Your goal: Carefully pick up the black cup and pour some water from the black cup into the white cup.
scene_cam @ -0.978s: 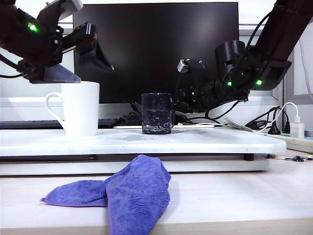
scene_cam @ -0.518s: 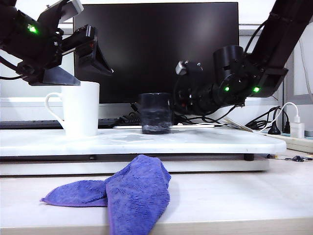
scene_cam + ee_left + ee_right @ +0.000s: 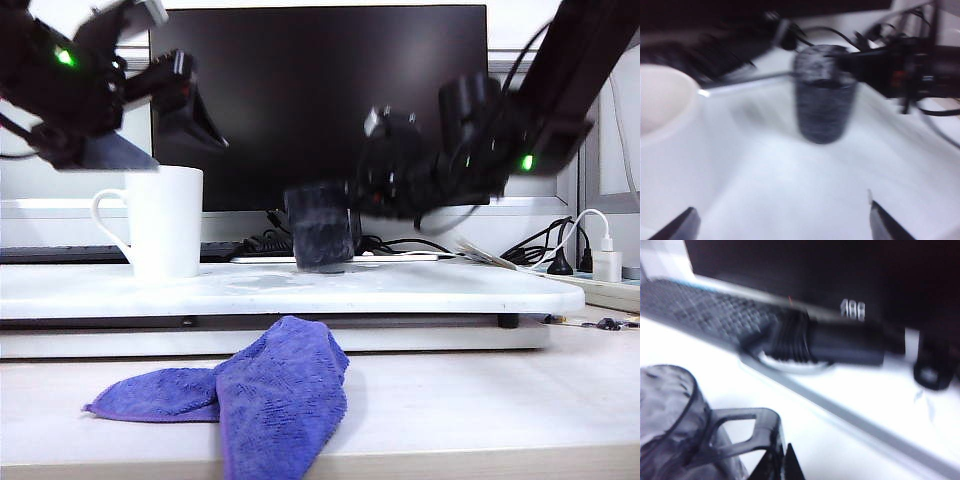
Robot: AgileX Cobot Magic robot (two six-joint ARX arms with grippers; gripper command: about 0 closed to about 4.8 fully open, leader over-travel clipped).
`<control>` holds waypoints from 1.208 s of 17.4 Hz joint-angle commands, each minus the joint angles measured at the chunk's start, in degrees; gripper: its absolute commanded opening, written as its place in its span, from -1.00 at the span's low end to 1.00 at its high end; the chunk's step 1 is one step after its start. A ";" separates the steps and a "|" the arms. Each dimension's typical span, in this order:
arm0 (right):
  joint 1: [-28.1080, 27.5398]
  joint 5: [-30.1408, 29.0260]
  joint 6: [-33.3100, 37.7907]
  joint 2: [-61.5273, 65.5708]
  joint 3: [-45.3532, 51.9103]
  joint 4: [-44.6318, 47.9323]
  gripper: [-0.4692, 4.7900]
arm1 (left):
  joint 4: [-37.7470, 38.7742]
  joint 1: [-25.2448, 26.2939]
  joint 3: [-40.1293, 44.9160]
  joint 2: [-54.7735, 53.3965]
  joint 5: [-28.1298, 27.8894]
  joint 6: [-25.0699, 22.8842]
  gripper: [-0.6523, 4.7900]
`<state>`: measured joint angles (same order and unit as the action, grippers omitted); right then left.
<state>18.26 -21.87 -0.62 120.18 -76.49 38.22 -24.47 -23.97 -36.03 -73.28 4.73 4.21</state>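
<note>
The black cup [image 3: 320, 228] stands mid-board, blurred and slightly tilted, its base just about at the white board [image 3: 430, 290]. My right gripper [image 3: 358, 205] reaches in from the right and is shut on the cup's handle [image 3: 747, 432]. In the right wrist view the dark fingertips of the right gripper [image 3: 781, 462] pinch the handle's outer bar beside the cup [image 3: 665, 415]. The white cup [image 3: 165, 222] stands at the board's left. My left gripper [image 3: 193, 150] hovers open just above it. In the left wrist view the left gripper [image 3: 782, 220] is wide open and empty, facing the black cup [image 3: 824, 100], with the white cup [image 3: 660, 100] beside it. Water is not discernible.
A purple cloth [image 3: 260, 395] lies on the desk in front of the board. A black monitor [image 3: 320, 80] stands close behind the cups, with a keyboard [image 3: 705, 310] and cables [image 3: 400, 243] at its foot. A power strip with a plug [image 3: 600, 265] sits at the right.
My right gripper has closed on the black cup's handle. The right arm has risen a little, and the cup has shifted and tilted slightly with it. The left arm hardly moved.
</note>
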 commanded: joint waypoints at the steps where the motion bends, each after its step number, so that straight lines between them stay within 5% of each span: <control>1: 0.11 -0.85 1.16 -8.33 -0.42 -3.08 -0.84 | -0.85 0.20 -0.42 6.03 -4.22 -7.17 1.00; 3: 0.61 -1.25 1.16 -15.19 -0.44 -6.71 -0.84 | 1.40 0.20 -0.42 11.65 -5.66 -7.61 1.00; 7: 3.80 -3.04 11.98 -21.49 -6.14 -9.70 -0.84 | 5.90 0.22 -0.48 24.06 -6.69 -6.34 1.00; 13: 6.62 3.19 6.36 -12.35 -14.93 -17.14 -0.84 | 14.60 0.46 -0.42 25.29 -9.86 -6.99 1.00; 18: 8.39 4.28 3.28 0.33 -31.30 -24.17 -0.84 | 19.76 3.63 -0.37 25.27 -8.57 -6.78 1.00; 21: 10.75 5.40 -6.01 3.50 -36.48 -29.49 -0.84 | 19.61 3.93 -0.35 23.04 -8.44 -6.78 1.00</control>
<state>28.14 -17.30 -2.90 124.27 -112.38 6.98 -4.05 -20.10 -36.27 -49.84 -3.90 -2.76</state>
